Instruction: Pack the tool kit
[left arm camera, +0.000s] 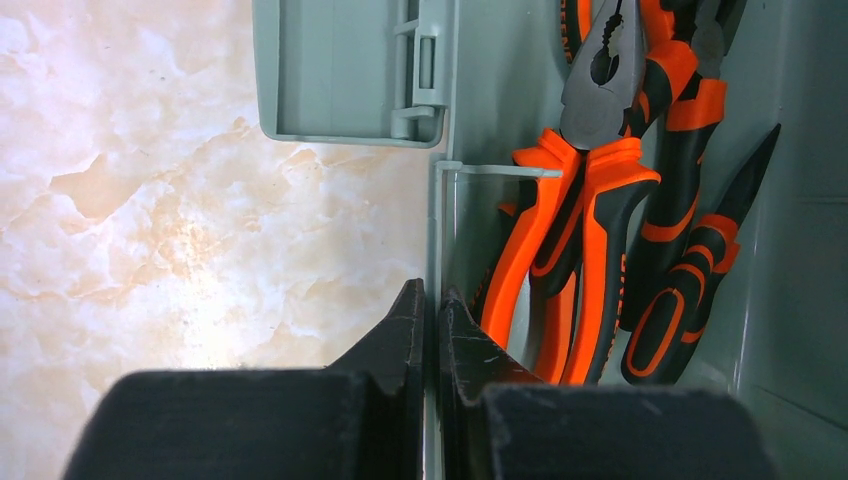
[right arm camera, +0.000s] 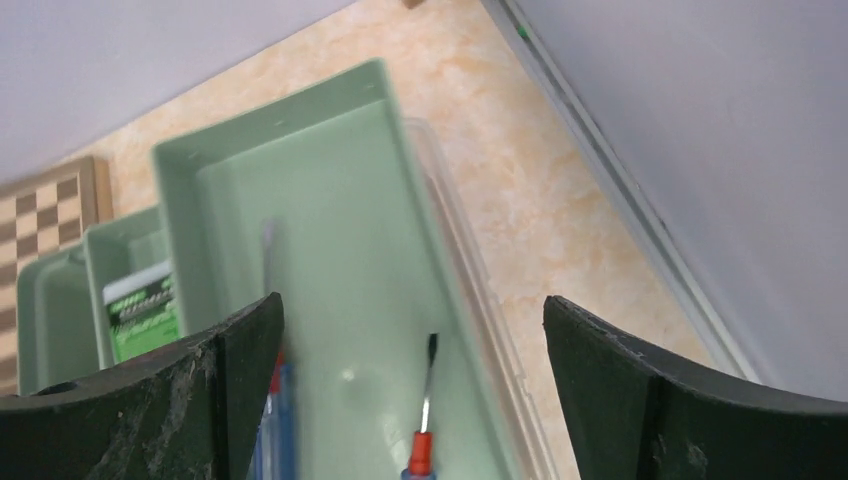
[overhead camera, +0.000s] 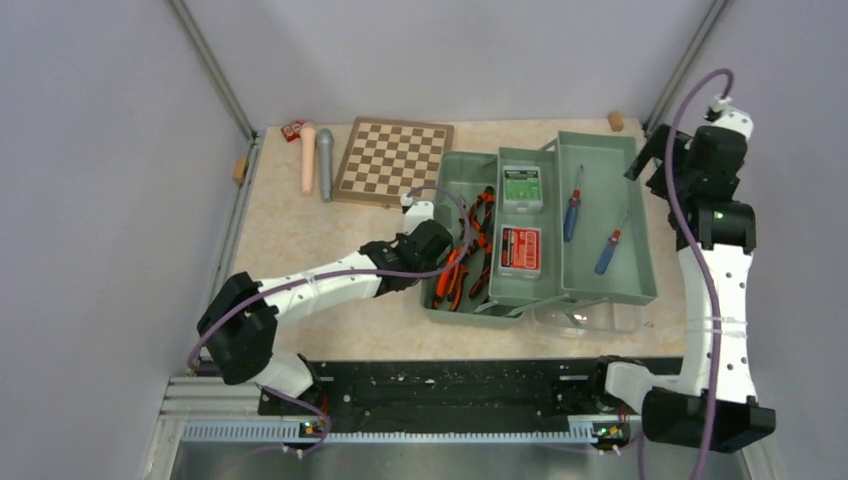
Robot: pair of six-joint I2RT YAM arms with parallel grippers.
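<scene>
Top external view shows the marbled bench [overhead camera: 300,230] carrying the sage-green toolbox [overhead camera: 450,172] spread fully open. Its 2 fold-out trays are swung out to the right, so every compartment is reachable from above. Its translucent lid [overhead camera: 590,318] lies at the near side, out of the way. A chessboard [overhead camera: 392,160] sits just left of the box, towards the back, and plays no part. The left arm [overhead camera: 320,285] stretches low across the bench to the box's left wall. In the left wrist view the left gripper [left arm camera: 430,295] has its fingers clenched on what looks like that thin wall, probably to steady or shift the box. The right gripper [overhead camera: 660,165] hangs above the far end of the outer tray [overhead camera: 640,220], fingers released wide and holding nothing, apparently ready to fold that tray inward. The orange-handled pliers [overhead camera: 465,255] lie heaped in the deep base compartment, the only one that fits them. The inner tray [overhead camera: 500,290] holds the green-labelled box [overhead camera: 521,186] behind the red-labelled box [overhead camera: 520,250]. The 2 screwdrivers [overhead camera: 573,215] lie loose in the outer tray. Contents look packed; folding the trays and closing the lid seem to remain.
</scene>
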